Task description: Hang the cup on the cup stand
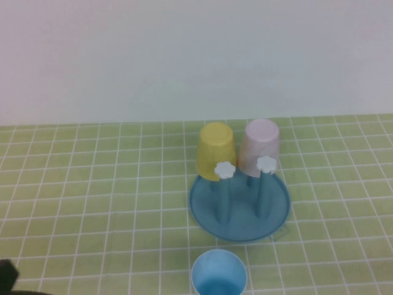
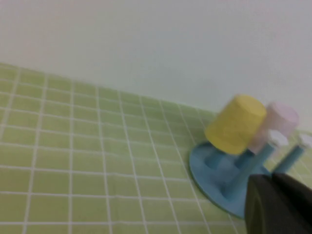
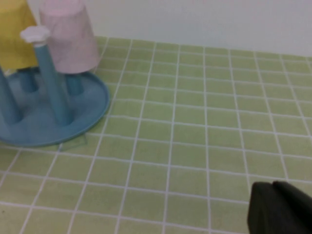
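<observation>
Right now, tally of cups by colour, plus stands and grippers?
Light blue cup: 1, upright on the table, nearer the robot than the stand
Yellow cup: 1, upside down on a post
Pink cup: 1, upside down on a post
Cup stand: 1
Left gripper: 1, shut, empty
Right gripper: 1, shut, empty
Total: 6

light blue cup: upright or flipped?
Upright. The small light blue plastic cup stands mouth-up on the green tiled table, its inside showing, in front of the teal cup stand. Both claws shut, away from it.
</observation>
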Controlling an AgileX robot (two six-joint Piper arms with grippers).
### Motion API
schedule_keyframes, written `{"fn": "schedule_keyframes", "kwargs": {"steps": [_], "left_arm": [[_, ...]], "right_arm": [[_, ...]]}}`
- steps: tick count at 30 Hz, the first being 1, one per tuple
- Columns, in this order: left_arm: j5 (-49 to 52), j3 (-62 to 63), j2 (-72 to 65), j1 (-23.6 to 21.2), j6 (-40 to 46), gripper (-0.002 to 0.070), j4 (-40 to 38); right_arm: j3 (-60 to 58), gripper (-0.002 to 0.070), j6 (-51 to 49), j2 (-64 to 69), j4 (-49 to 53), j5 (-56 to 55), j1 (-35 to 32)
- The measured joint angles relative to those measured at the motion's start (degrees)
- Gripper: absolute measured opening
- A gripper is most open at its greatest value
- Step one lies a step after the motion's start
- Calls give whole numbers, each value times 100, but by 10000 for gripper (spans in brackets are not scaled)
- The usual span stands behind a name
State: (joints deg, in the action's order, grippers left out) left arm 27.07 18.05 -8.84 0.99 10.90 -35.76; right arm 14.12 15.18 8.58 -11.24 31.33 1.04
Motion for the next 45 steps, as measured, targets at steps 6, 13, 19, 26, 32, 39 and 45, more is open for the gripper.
{"fn": "schedule_keyframes", "kwargs": {"steps": [6,13,19,26,32,39,45], "left_arm": [[1127,816,-1378,0,1256,34,-1060],[2522,2190,-3389,0,2003,313,-1145],[3678,3047,-5149,66,2382,313,-1229],[2985,3472,-6318,1289,2122,302,-1085],[2104,3668,-6982,2568,1335,302,-42],[1637,4006,-7679,3271,583,359,928],[1488,4151,-8218,3337,583,393,1040]], "right_arm": [[0,-1,760,460,-787,23,0],[4,-1,1043,499,-1037,23,0],[13,-1,1057,499,-1134,23,0],[13,-1,1066,499,-1157,23,0],[13,-1,1066,499,-1161,23,0],[13,-1,1066,499,-1170,23,0],[13,-1,1066,499,-1170,23,0]]}}
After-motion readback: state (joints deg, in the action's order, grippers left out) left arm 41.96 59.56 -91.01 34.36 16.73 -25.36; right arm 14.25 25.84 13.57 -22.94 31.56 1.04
